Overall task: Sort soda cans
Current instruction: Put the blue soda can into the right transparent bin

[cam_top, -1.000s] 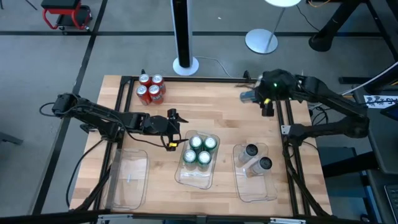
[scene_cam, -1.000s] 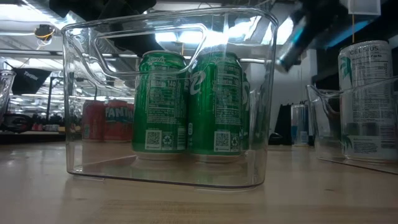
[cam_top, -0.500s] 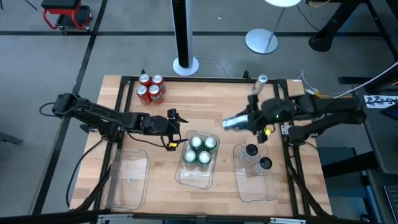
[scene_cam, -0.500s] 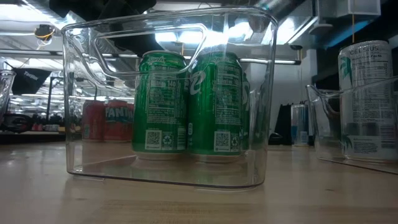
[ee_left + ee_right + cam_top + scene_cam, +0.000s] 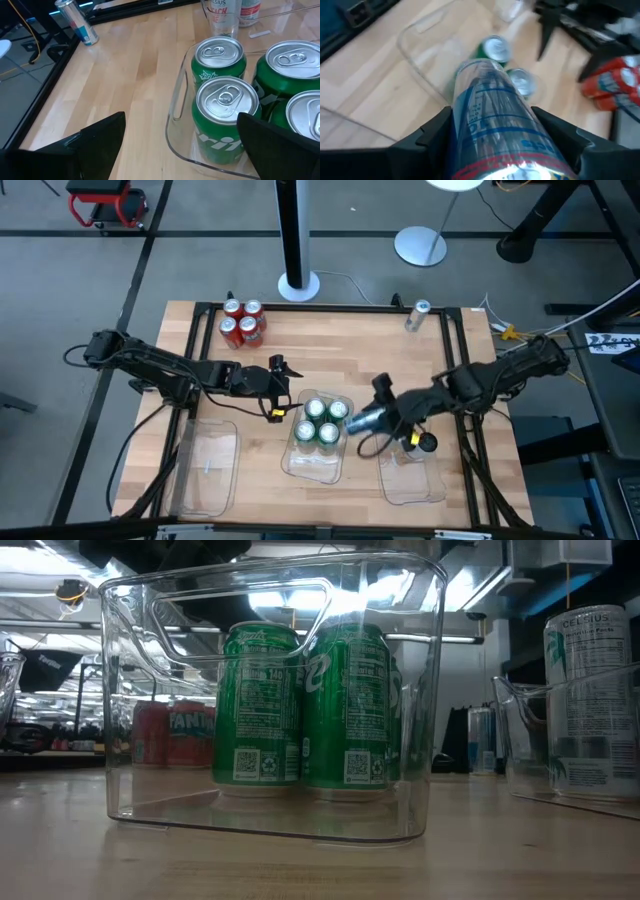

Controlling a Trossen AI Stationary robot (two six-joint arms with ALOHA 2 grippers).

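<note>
Silver-grey can (image 5: 365,419) lies sideways, pinched by the right pincer (image 5: 385,418), just beside the green-can tray (image 5: 318,460). Left pincer (image 5: 279,391), spread and empty, hovers near that tray.

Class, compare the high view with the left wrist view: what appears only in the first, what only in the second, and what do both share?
Only the high view shows the four red cans, the empty left tray and the right claw shut on a silver can between the trays. Only the left wrist view shows the pull tabs on the green cans and the open left claw up close. Both show the green cans' tray and the lone silver can at the far edge.
</note>
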